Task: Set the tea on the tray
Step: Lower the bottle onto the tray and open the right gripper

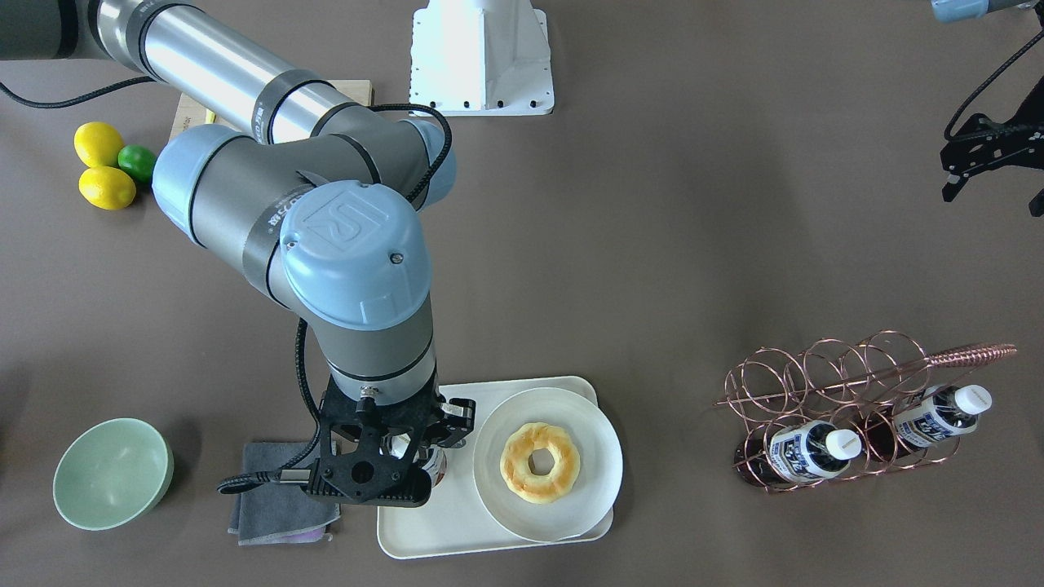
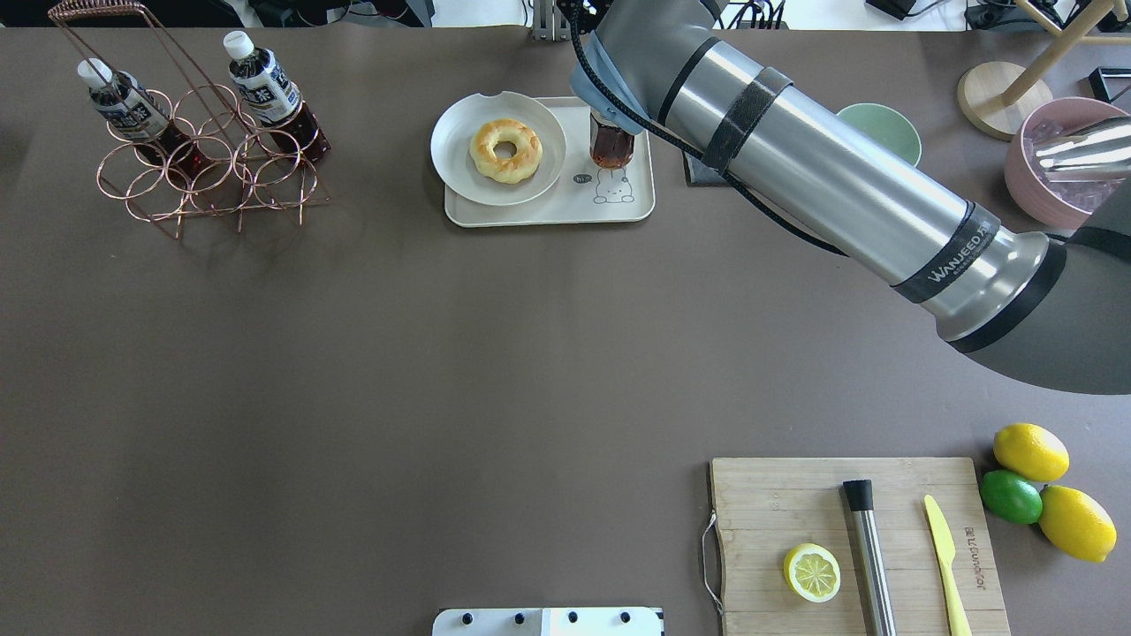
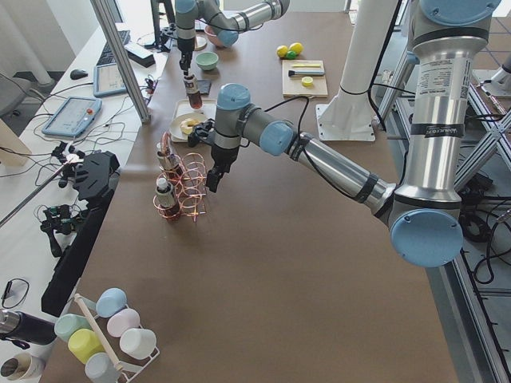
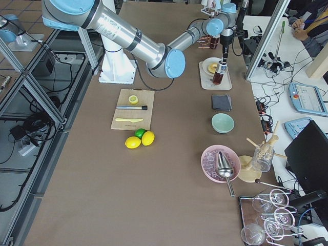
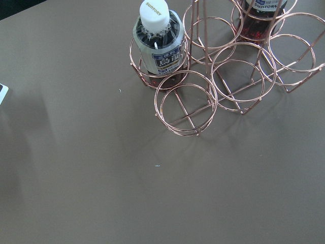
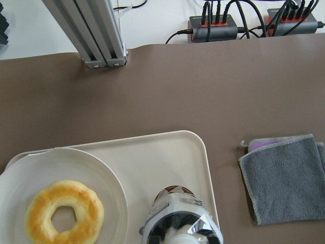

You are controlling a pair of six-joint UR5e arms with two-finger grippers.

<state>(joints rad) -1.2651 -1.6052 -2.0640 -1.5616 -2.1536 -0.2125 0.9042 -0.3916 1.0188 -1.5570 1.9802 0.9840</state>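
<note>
The tea (image 1: 434, 466) (image 2: 611, 143) (image 6: 180, 223), a small bottle of dark reddish liquid, stands upright over the cream tray (image 1: 424, 530) (image 2: 548, 212) (image 6: 167, 157), beside the bear drawing. My right gripper (image 1: 408, 456) is straight above the tea and shut on its top. Whether the bottle's base touches the tray I cannot tell. My left gripper (image 1: 995, 196) hangs open and empty near the copper wire rack (image 1: 824, 383) (image 2: 212, 168) (image 5: 188, 109). Two more bottles (image 1: 811, 450) (image 1: 938, 414) (image 5: 158, 43) sit in the rack.
A round white plate (image 1: 587, 505) with a doughnut (image 1: 540, 461) fills the tray's other half. A grey cloth (image 1: 277, 497) and a green bowl (image 1: 112, 483) lie beyond the tray. A cutting board (image 2: 848, 539), lemons (image 2: 1029, 452) and a lime are near the robot.
</note>
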